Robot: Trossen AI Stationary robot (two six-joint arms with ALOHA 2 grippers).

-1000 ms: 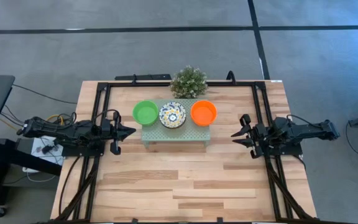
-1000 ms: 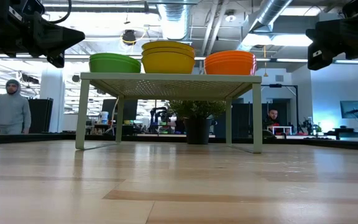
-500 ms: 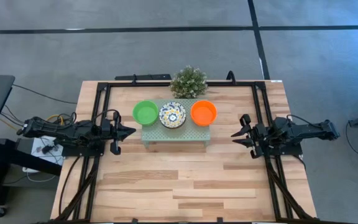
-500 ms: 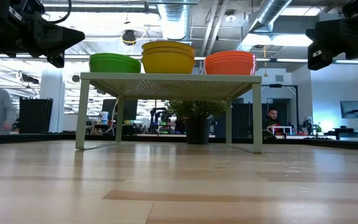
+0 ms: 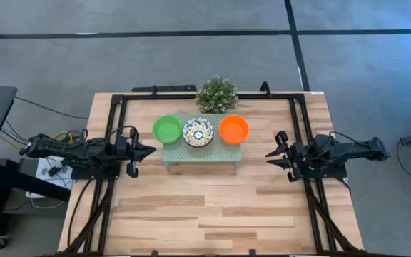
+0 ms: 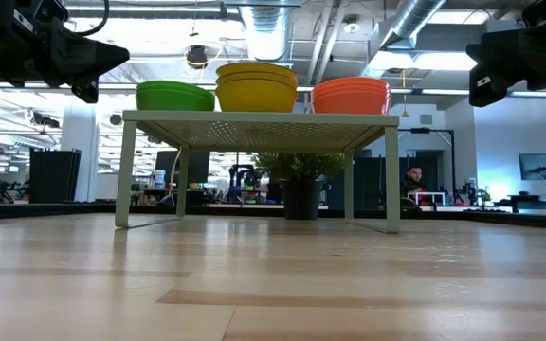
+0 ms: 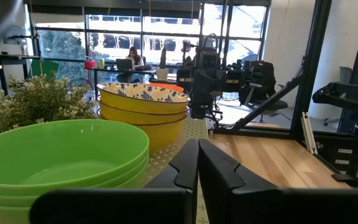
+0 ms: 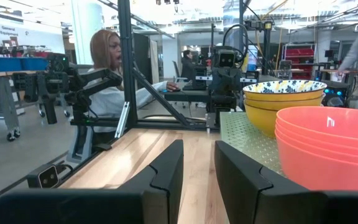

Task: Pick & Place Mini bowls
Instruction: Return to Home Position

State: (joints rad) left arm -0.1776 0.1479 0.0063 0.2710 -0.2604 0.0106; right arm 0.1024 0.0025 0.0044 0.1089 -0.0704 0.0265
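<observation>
Three stacks of mini bowls stand in a row on a pale green perforated platform (image 5: 202,153): green bowls (image 5: 167,129) at its left end, white patterned bowls with yellow outsides (image 5: 198,132) in the middle, orange bowls (image 5: 233,129) at its right end. My left gripper (image 5: 150,150) hovers shut just left of the platform, at the height of the green stack (image 7: 55,162). My right gripper (image 5: 270,154) hovers open to the platform's right, level with the orange stack (image 8: 328,146). Neither touches a bowl.
A small bushy plant (image 5: 217,93) stands behind the platform at the table's far edge. A black frame (image 5: 116,107) runs along the table's left, far and right sides. The wooden tabletop (image 5: 205,207) spreads out before the platform. People show in the room behind.
Both arms and all bowls have kept still. In the low view, a person in the room behind the table has walked off past the picture's left edge.
</observation>
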